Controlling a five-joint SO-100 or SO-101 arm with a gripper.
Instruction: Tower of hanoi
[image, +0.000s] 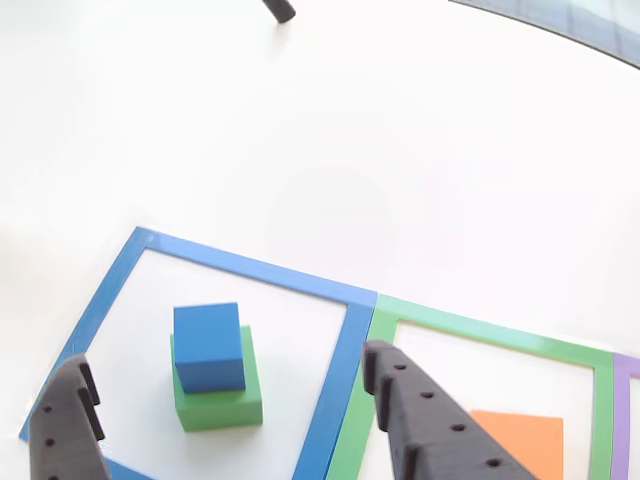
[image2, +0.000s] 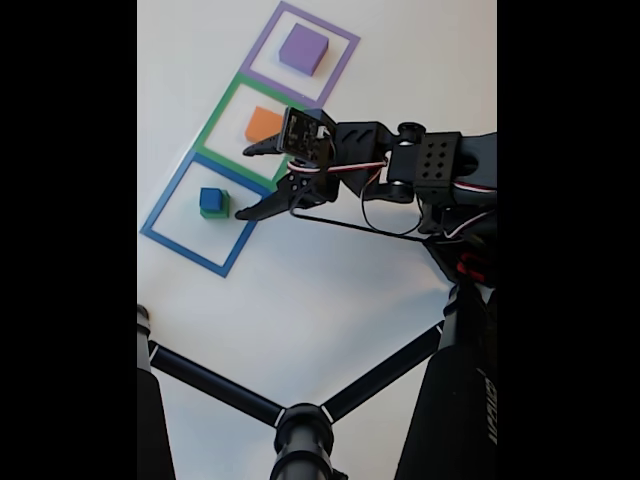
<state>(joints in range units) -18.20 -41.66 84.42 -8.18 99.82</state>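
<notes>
Other view: the black two-finger gripper (image: 230, 400) enters from the bottom edge with jaws spread wide and nothing between them. One finger sits at lower left over the corner of the blue tape square outline (image: 250, 268), the other over the border where it meets the green tape square outline (image: 480, 328). The small matte blue cube (image: 208, 346) sits on the wider matte green square block (image: 222, 405), both inside the blue outline, roughly between the fingers. The flat matte orange square block (image: 528, 440) lies in the green outline, partly hidden by the right-hand finger. The white tabletop (image: 330, 130) is bare beyond the outlines.

Fixed view: three outlines run in a diagonal row. The flat matte purple square block (image2: 303, 49) sits alone in the purple tape square outline (image2: 303, 12), well apart from the rest. The gripper hovers open over the blue/green border. The black tripod legs (image2: 215, 386) are in the foreground, clear of the work area.

Handling, judged: blocks look light, rigid, matte, so decent friction. Flat opposite side faces are the place to pinch. The cube is small and only resting on the green block, so a skewed or low grab could drag both; grip the cube above the seam. Plenty of room around the stack; the orange block is the nearest obstacle on the green side
</notes>
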